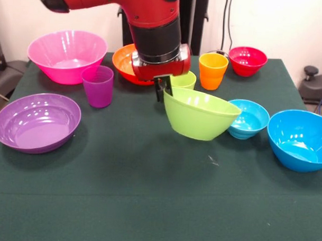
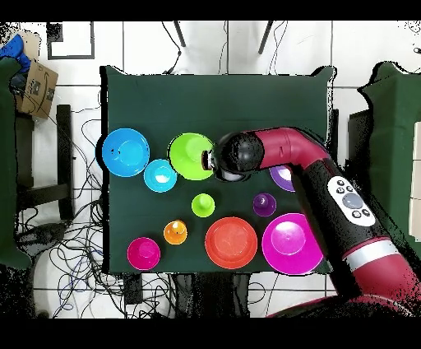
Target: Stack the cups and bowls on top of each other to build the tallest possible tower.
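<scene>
My gripper (image 1: 163,90) is shut on the rim of the lime green bowl (image 1: 199,114) and holds it tilted, just above the table's middle. In the overhead view the gripper (image 2: 212,158) sits at that bowl's (image 2: 189,155) right rim. The lime green cup (image 1: 185,79) stands right behind the gripper. The purple cup (image 1: 97,85) is to the left and the orange cup (image 1: 212,70) at the back right. The small light blue bowl (image 1: 249,119) lies next to the held bowl, and the big blue bowl (image 1: 300,139) is further right.
The big pink bowl (image 1: 67,55) and orange bowl (image 1: 122,61) stand at the back left, the small red bowl (image 1: 248,60) at the back right, the shallow purple bowl (image 1: 36,121) at the left. The dark green table (image 1: 147,204) ends near the big blue bowl.
</scene>
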Motion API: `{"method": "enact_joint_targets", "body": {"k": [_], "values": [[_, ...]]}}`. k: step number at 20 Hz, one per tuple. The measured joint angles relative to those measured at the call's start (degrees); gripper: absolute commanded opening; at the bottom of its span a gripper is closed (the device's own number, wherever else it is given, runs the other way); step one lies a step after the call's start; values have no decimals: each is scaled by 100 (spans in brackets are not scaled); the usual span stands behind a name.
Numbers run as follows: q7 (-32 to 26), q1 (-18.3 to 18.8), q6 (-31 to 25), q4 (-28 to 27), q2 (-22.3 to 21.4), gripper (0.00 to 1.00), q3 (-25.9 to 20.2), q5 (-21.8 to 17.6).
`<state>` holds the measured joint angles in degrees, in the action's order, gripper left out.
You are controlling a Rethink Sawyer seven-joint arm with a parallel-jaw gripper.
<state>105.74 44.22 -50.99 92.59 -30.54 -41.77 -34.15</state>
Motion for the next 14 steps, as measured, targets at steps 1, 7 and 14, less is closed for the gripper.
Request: {"method": "enact_joint_targets", "body": {"k": [1, 7, 14], "values": [[-82, 30, 0, -40, 54, 0, -8, -1], [-412, 89, 0, -216, 232, 0, -11, -145], [-498, 93, -1, -266, 334, 0, -17, -304]]}}
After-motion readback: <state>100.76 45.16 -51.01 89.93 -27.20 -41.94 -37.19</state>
